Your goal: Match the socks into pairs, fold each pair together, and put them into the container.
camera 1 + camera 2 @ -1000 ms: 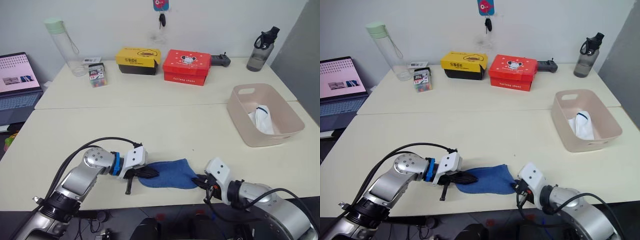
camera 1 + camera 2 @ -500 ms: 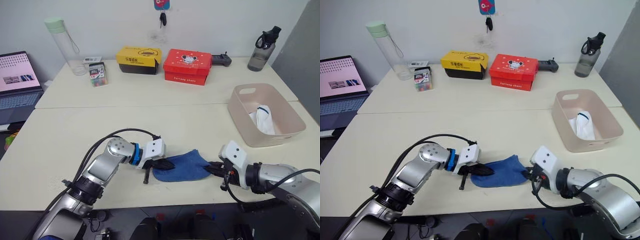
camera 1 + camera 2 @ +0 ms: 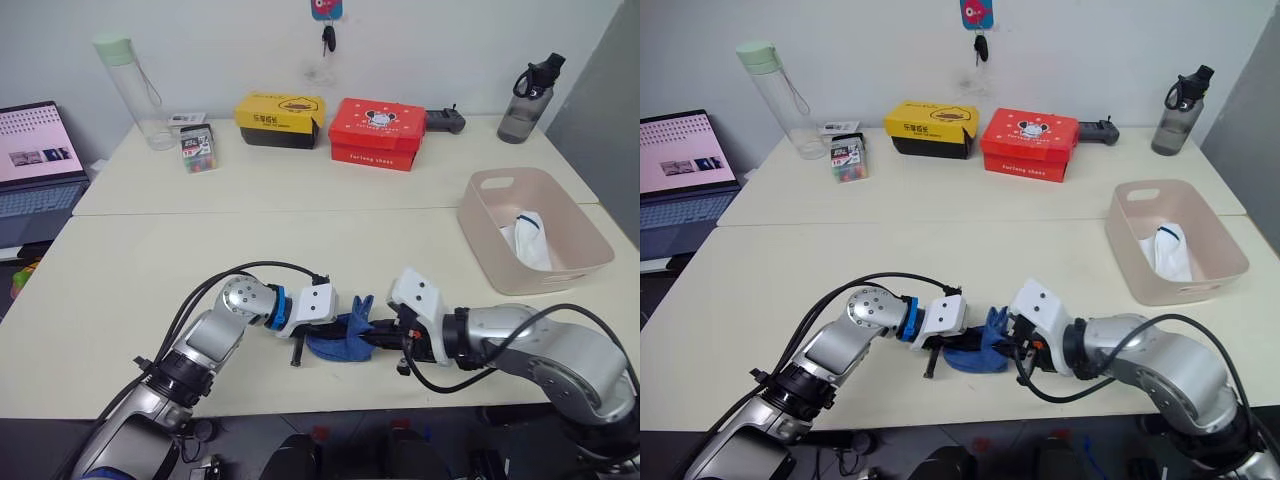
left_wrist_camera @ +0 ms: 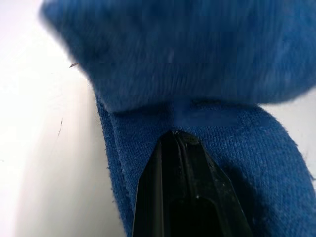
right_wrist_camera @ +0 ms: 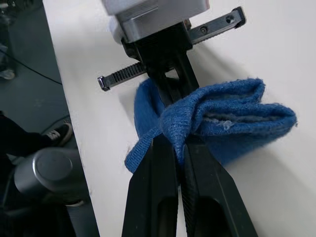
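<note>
Near the front edge of the table (image 3: 130, 270), the medium blue socks (image 3: 343, 335) are seen bunched into a folded bundle between the two grippers. In the right wrist view the right gripper (image 5: 178, 148) is shown with its jaws closed on a fold of the blue fabric, the cloth pinched between the two black fingers (image 5: 153, 197). The left gripper (image 3: 322, 328) is pressed against the bundle from the other side; in the left wrist view its black tip lies on the blue knit, and its jaws are closed. Well apart, at the table's right side, the container (image 3: 578, 272) is seen with a white sock (image 3: 524, 238) inside it.
</note>
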